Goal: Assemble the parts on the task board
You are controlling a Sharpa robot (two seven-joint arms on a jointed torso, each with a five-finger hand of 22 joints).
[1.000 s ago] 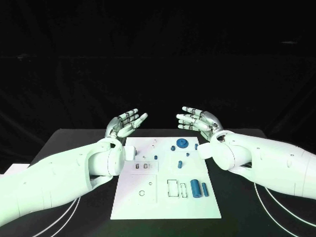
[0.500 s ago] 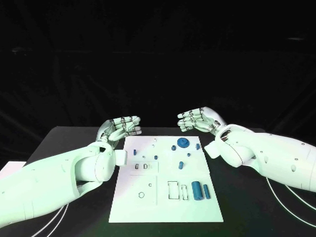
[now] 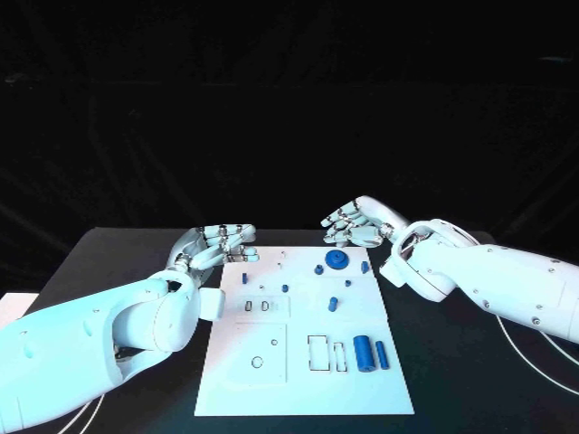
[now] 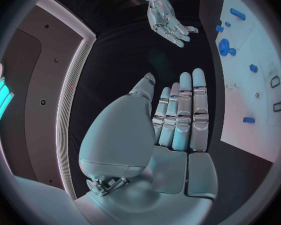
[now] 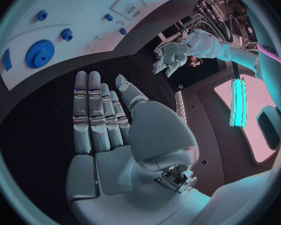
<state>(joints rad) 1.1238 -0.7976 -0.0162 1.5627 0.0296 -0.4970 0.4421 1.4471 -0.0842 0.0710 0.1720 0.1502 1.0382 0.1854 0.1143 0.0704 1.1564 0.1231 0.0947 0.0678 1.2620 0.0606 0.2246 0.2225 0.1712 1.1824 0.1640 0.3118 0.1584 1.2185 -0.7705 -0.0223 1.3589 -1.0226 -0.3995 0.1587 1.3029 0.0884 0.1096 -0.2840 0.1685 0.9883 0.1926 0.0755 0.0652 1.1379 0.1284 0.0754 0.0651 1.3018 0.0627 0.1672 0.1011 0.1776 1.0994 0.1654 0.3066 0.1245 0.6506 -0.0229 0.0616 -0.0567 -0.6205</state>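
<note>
The white rectangular task board (image 3: pixel 303 334) lies mid-worktop, small blue plastic parts (image 3: pixel 363 349) loose on it. Both hands, left (image 3: pixel 218 242) and right (image 3: pixel 357 221), hover empty beyond its far edge, fingers apart; a careless reach could scatter parts.

Readable text: only partial lettering on the arm, top right of the right wrist view.
Task board (image 3: pixel 303 380): black outline marks only, lower centre of the head view; no letters or numbers legible.
Parts (image 3: pixel 363 351): plain blue, unlabelled.
</note>
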